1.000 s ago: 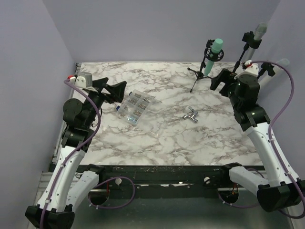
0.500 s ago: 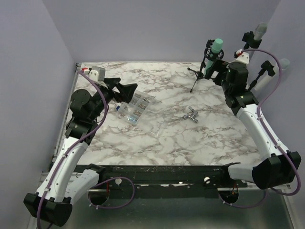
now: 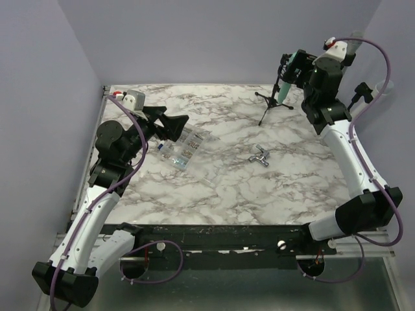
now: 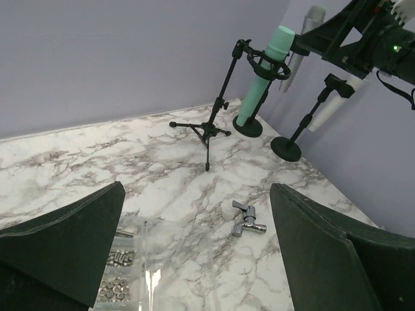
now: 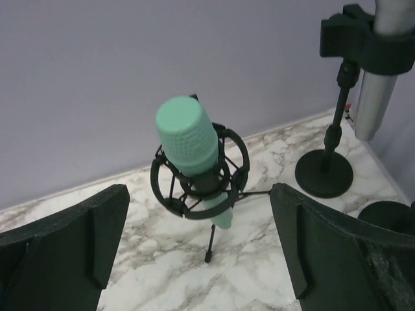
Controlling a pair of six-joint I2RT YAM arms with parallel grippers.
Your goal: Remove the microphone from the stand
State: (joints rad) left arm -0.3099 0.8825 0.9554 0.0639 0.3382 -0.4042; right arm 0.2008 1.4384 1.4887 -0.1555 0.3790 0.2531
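A mint green microphone [image 5: 193, 146] sits tilted in a black ring mount on a small tripod stand [image 5: 209, 243] at the back right of the marble table [image 3: 220, 181]. From above, its lower body [image 3: 286, 89] shows below my right gripper [image 3: 296, 67]. That gripper [image 5: 198, 253] is open and points level at the microphone from just short of it, touching nothing. My left gripper [image 3: 172, 123] is open too, high over the table's left side. It faces the microphone [image 4: 262, 81] and stand [image 4: 211, 126] from far off and holds nothing [image 4: 194, 253].
A clear box of screws and nuts [image 3: 183, 146] lies under the left gripper. A chrome tap [image 3: 259, 155] lies mid-table. Two more round-based stands [image 5: 324, 172] with grey microphones [image 5: 379, 78] stand just right of the green one, against the right wall.
The right arm has risen and swung back-left, from beside the stand to just in front of the microphone's head. The left gripper moved a little right, then stayed. Both jaws stayed open.
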